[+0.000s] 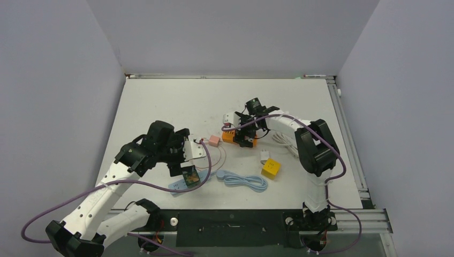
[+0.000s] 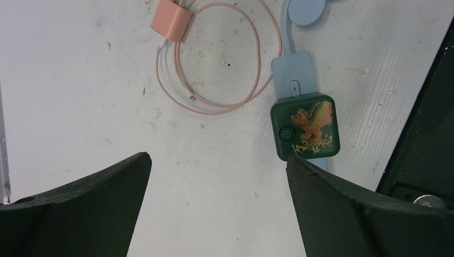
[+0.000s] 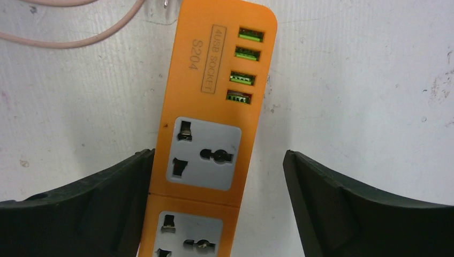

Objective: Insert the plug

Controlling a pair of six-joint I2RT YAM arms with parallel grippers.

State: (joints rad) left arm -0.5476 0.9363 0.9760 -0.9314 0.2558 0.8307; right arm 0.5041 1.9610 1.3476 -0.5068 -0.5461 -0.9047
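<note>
An orange power strip (image 3: 214, 96) with two grey socket faces and several green USB ports lies flat on the white table (image 1: 176, 101). My right gripper (image 3: 218, 155) is open and straddles it; the left finger (image 3: 126, 187) touches the strip's side, the right finger (image 3: 332, 198) stands well clear. From above, that gripper (image 1: 245, 134) hovers over the strip (image 1: 231, 137). A pink plug (image 2: 171, 20) with a coiled pink cable (image 2: 214, 101) lies loose left of the strip, seen also from above as the pink plug (image 1: 214, 140). My left gripper (image 2: 217, 158) is open over bare table, holding nothing.
A dark green square device (image 2: 305, 126) with a dragon print sits on a light blue power strip (image 2: 293, 75), just off my left gripper's right finger. A coiled light blue cable (image 1: 243, 180), a white plug (image 1: 264, 156) and a yellow cube (image 1: 271, 168) lie nearby.
</note>
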